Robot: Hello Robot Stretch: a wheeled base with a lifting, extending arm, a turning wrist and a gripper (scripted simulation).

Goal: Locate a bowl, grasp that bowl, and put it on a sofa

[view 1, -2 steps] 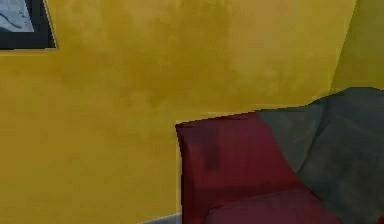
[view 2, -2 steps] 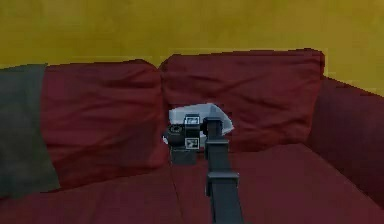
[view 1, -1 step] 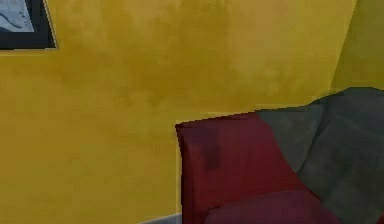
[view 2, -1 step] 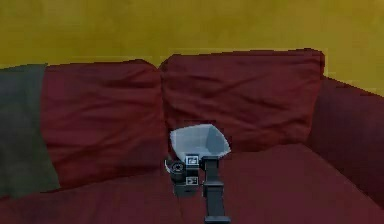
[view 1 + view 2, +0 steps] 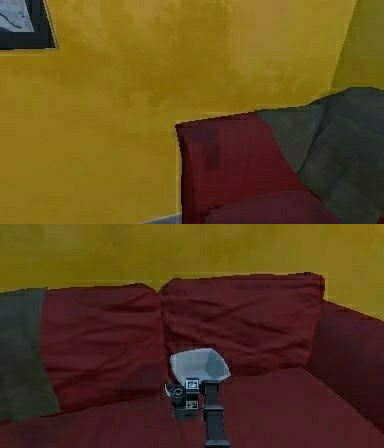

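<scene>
One pale bowl (image 5: 200,364) near jaws, red sofa (image 5: 100,339), yellow wall (image 5: 150,254)

A dark square arm bar (image 5: 213,420) is being shown, tipped with black-marked white squares (image 5: 190,382) beside a dark, thin-fingered gripper (image 5: 170,391).

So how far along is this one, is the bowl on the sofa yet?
Looks done: the bowl is found and at the red sofa, with the arm reaching over the seat. In hand: the pale bowl is at the gripper, before the back cushions; whether it is held or already rests on the seat cannot be told. Left: bowl lying on the seat, arm drawn clear.
</scene>
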